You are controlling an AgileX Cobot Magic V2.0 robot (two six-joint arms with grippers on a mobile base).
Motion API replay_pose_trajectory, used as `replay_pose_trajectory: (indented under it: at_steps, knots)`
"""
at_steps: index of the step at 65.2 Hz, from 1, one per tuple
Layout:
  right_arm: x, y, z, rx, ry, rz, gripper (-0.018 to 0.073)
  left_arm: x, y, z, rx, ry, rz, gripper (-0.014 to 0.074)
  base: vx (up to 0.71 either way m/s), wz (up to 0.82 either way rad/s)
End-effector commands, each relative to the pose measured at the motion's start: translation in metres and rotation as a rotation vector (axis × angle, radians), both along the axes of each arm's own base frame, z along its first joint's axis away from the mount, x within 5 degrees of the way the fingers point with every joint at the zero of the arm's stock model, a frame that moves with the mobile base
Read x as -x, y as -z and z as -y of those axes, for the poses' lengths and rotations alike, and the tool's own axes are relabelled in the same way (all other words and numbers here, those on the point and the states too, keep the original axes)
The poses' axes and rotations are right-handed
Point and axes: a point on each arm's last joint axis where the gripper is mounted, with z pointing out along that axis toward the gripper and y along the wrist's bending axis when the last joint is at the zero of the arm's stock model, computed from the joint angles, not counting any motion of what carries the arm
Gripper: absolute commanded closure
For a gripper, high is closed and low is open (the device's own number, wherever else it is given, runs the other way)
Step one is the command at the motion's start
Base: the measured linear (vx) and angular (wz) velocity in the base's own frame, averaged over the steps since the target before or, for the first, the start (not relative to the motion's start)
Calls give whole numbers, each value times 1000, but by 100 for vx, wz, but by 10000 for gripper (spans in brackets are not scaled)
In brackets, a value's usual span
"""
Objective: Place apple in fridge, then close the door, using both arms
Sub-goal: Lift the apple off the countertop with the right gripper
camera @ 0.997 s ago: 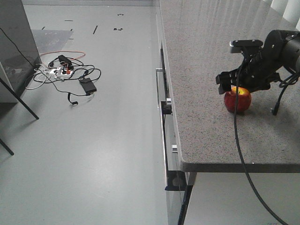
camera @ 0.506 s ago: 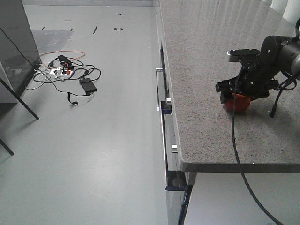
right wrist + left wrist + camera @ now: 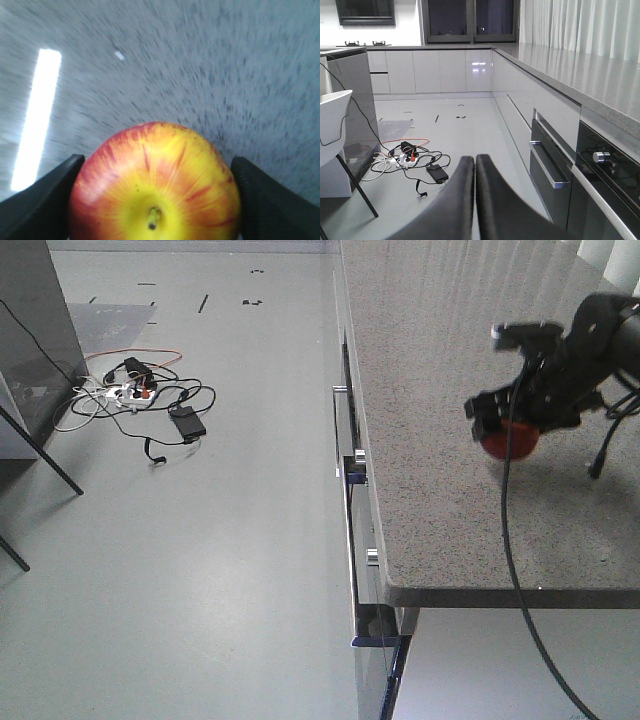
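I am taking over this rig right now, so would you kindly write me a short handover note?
Left gripper: shut, holding nothing.
Right gripper: shut on the apple, one finger on each side.
Apple: apparently raised just off the countertop, judging by the shadow beneath it.
Done: apple grasped.
Left: carry it to the fridge, set it inside, then close the door. Neither the fridge nor the door can be made out for certain in these views.
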Motion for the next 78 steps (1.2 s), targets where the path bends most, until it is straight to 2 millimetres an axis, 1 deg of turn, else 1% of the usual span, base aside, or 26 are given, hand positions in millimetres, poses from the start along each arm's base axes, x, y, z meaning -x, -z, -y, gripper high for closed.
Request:
replay_pose_trajectory:
  at_steps: [1,2,3,10,11,17,18,21,22,27,32,33,44,54,63,78]
  knots:
    - [21,-88,-4,-38,-41,294,454,3,-12,2,1,20,92,603,0,0]
    - [23,-92,-4,-40,-43,304,455,3,-12,2,1,20,92,603,0,0]
    - [28,-102,-5,-49,-52,333,457,3,-12,2,1,20,92,603,0,0]
    - [55,-148,-8,-67,-86,460,458,3,-12,2,1,20,92,603,0,0]
    - [62,-157,-9,-69,-91,486,458,3,-12,2,1,20,92,603,0,0]
    - [91,-192,-10,-60,-116,574,457,3,-12,2,1,20,92,603,0,0]
    - [99,-199,-10,-60,-118,593,457,3,-12,2,1,20,92,603,0,0]
    - [117,-216,-10,-58,-122,635,456,3,-12,2,1,20,92,603,0,0]
    - [119,-218,-10,-57,-124,637,456,3,-12,2,1,20,92,603,0,0]
    - [150,-239,-11,-50,-131,694,456,3,-12,2,1,20,92,603,0,0]
    - [172,-246,-11,-42,-136,718,455,3,-12,2,1,20,92,603,0,0]
    - [179,-249,-11,-40,-138,729,455,3,-12,2,1,20,92,603,0,0]
    - [227,-257,-10,-29,-133,807,455,3,-12,2,1,20,92,603,0,0]
    - [255,-265,-10,-23,-135,853,455,3,-12,2,1,20,92,603,0,0]
    - [266,-270,-10,-22,-137,877,455,3,-12,2,1,20,92,603,0,0]
    - [268,-271,-10,-24,-138,881,455,3,-12,2,1,20,92,603,0,0]
